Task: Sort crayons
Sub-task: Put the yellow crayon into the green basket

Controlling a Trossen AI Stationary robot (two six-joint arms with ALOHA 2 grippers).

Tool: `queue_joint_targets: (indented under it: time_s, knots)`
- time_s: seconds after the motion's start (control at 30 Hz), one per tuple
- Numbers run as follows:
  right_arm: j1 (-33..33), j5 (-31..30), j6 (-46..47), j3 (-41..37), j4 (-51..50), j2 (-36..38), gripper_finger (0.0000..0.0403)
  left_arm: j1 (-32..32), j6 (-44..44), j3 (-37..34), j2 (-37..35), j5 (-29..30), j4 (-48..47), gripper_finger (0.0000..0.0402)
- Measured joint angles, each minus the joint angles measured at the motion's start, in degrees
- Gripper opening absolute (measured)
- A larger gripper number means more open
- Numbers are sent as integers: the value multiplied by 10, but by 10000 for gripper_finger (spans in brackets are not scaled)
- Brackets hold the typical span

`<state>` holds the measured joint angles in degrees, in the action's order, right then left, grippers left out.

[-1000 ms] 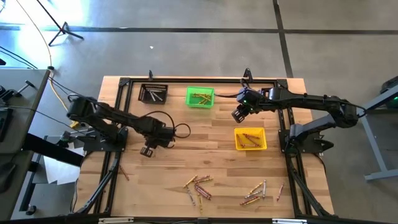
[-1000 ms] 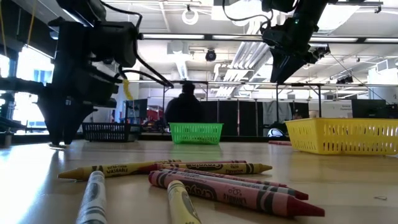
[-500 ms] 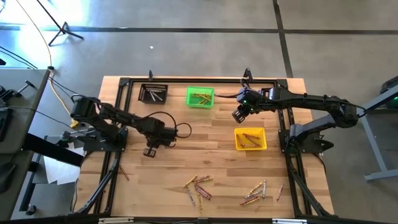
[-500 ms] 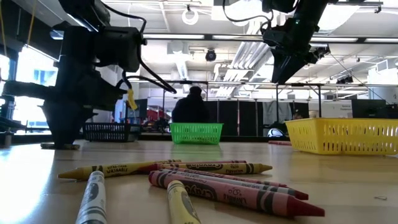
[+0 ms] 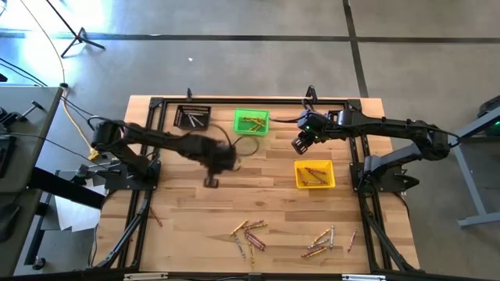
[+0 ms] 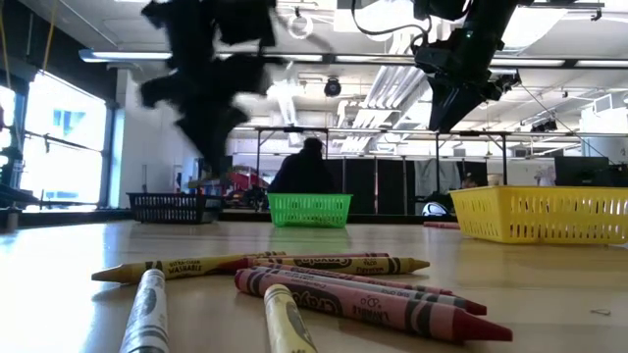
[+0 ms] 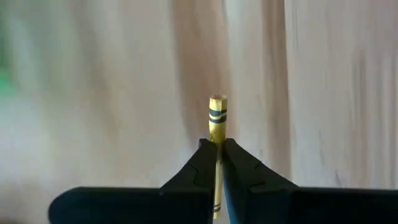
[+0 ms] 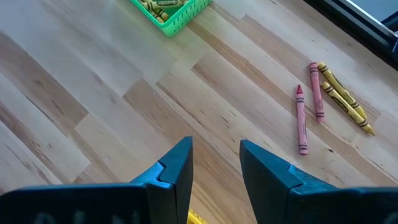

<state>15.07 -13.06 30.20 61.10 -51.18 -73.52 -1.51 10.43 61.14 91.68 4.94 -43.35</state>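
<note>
My left gripper (image 7: 217, 148) is shut on a yellow crayon (image 7: 217, 115) and hangs blurred above the table's middle left (image 5: 212, 181), also seen in the low view (image 6: 208, 162). My right gripper (image 5: 299, 145) stands open in the air between the green bin (image 5: 251, 121) and the yellow bin (image 5: 314, 173), with nothing between its fingers (image 8: 214, 149). Loose crayons lie flat on the wood near the front edge in two clusters (image 5: 248, 232) (image 5: 322, 240), with one red crayon (image 5: 156, 217) apart at the left. My left gripper pinches the yellow crayon's shaft (image 7: 217, 135) between its two fingertips, coming steeply from above. The crayon runs along the fingers, and its banded end (image 7: 217, 102) sticks out past the tips. It is lifted clear of the table.
A black bin (image 5: 193, 117) stands at the far left beside the green one; all the bins hold crayons. Four crayons (image 8: 317, 102) show on the wood in the right wrist view. A person (image 6: 304, 172) is in the room beyond the table. A black frame borders the table.
My left gripper has shut on the yellow crayon at the table's left, then risen quickly and swung toward the table's right, tipping as it went. The crayon has come off the wood with it.
</note>
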Motion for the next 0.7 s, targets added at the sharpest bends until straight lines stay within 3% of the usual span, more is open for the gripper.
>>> queue_joint_targets:
  time_s: [0.07, 0.17, 0.33, 0.47, 0.7]
  knots:
    - [0, 0, 0, 0, 3, 0, 116, -19, 45, 34, 1, 15, 35, 4]
    - [0, 0, 13, 0, 9, 0, 116, -59, 103, 63, 0, 31, 171, 5]
    - [0, 0, 31, 0, 22, 0, 116, -138, 85, 65, 4, 8, 398, 5]
    - [0, -1, 48, 0, 26, 0, 116, -197, 55, 64, 27, -29, 426, 5]
    - [0, -30, 59, 0, 27, 0, 116, -253, -2, 63, 118, -32, 452, 5]
